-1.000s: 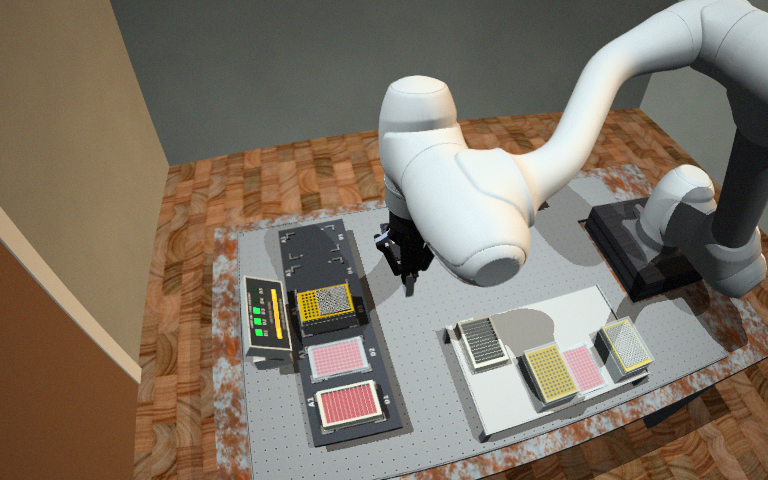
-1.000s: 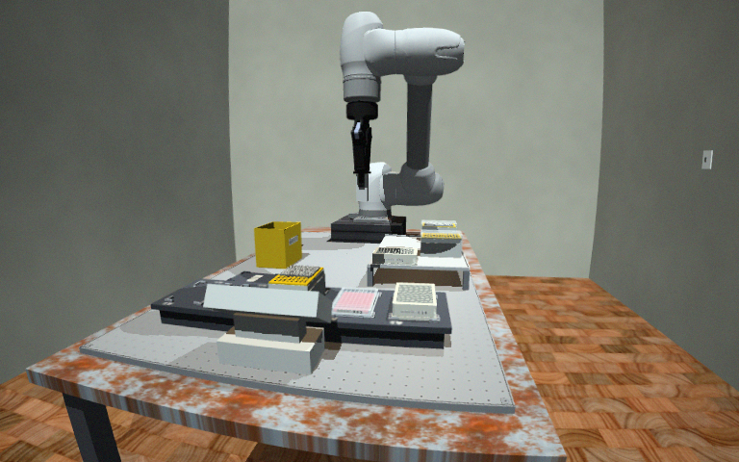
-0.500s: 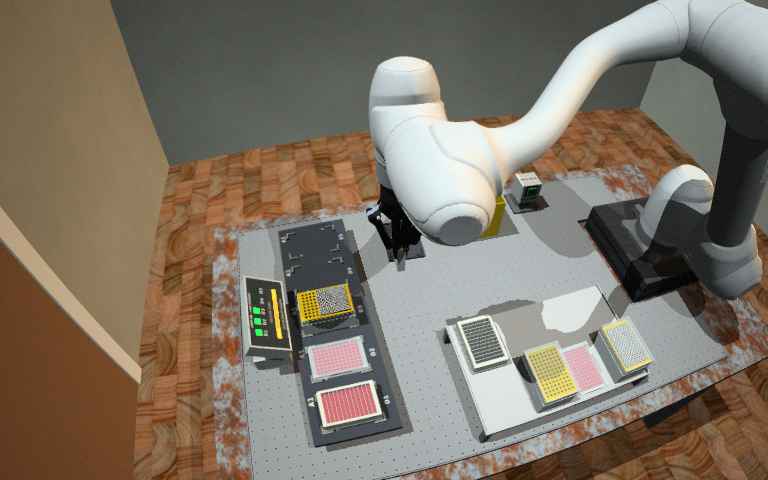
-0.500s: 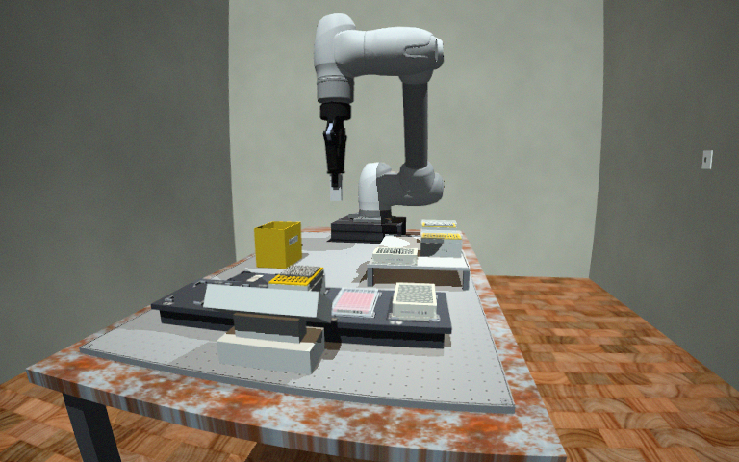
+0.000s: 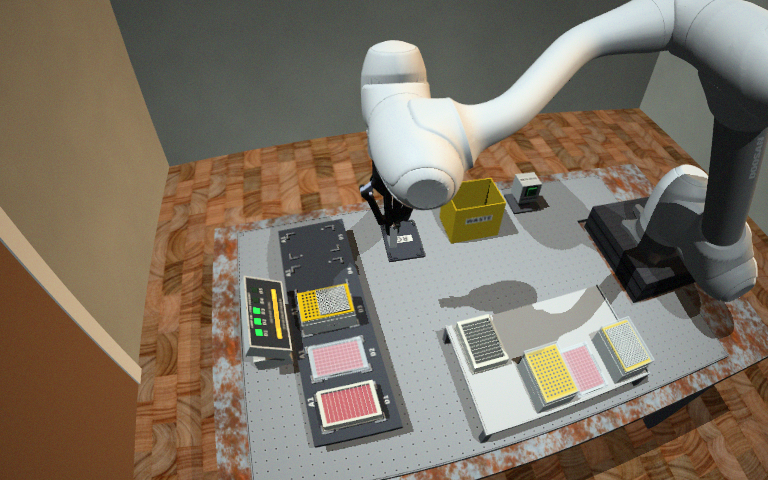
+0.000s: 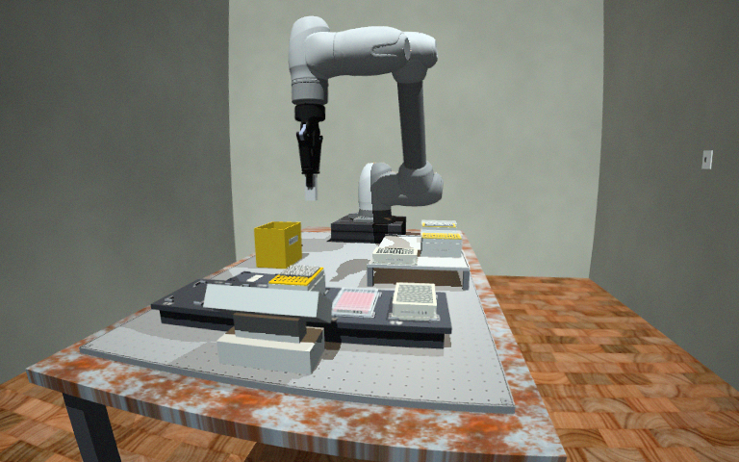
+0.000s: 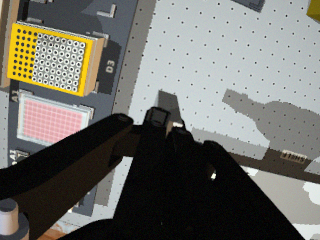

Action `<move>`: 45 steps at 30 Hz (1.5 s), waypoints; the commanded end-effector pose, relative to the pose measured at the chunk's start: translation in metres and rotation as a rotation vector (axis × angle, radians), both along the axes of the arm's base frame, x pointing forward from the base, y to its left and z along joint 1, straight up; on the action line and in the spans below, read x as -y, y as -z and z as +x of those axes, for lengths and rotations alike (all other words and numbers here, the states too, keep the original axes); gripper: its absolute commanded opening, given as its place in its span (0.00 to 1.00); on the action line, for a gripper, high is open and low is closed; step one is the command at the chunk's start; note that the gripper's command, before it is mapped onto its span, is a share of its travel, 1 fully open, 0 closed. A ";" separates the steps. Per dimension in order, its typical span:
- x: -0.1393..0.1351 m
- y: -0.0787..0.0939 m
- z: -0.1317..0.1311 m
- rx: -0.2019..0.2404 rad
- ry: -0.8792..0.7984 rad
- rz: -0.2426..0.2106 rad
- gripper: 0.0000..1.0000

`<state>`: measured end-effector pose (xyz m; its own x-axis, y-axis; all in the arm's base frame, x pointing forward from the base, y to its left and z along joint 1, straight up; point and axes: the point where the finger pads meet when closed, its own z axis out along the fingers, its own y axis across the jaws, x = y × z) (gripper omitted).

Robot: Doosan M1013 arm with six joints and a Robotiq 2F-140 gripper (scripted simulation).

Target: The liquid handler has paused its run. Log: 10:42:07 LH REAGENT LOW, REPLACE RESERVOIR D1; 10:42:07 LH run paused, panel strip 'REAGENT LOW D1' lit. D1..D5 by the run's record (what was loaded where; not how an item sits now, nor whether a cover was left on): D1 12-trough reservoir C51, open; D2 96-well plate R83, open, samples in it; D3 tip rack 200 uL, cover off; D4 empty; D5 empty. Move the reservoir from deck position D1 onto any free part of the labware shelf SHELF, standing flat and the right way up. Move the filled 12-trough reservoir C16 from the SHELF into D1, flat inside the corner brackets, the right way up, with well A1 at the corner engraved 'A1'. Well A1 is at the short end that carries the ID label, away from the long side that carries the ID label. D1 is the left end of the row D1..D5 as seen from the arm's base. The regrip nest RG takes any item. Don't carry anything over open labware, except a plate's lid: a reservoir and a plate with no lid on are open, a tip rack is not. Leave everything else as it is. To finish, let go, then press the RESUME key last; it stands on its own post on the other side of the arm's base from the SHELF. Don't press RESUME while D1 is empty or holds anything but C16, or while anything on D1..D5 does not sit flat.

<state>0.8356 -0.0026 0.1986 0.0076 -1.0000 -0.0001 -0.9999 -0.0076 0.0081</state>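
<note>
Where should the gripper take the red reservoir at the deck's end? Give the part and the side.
Take the red reservoir by its two long side walls, mid-length, coming straight down from above. It sits flat and open-topped, brackets hold only its corners, and that looks like its narrower span. The gripper, shut and empty, must open first.

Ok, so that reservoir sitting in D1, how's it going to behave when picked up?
The D1 reservoir looks like a rigid moulded block, so it probably won't flex. Its top is open with red showing inside, so tilting would likely spill. It's low and broad, so unlikely to tip.
</note>
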 end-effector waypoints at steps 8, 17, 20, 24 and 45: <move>0.051 0.000 0.002 0.000 0.000 0.000 0.00; 0.086 0.000 0.003 0.000 0.000 0.000 0.00; 0.101 0.000 0.003 0.000 0.000 0.000 0.00; 0.121 0.000 0.004 0.000 0.000 0.000 0.00; 0.191 0.000 0.001 0.000 -0.020 0.000 0.00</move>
<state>0.8420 -0.1921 0.1986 0.0092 -1.0000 -0.0002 -0.9999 -0.0093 0.0079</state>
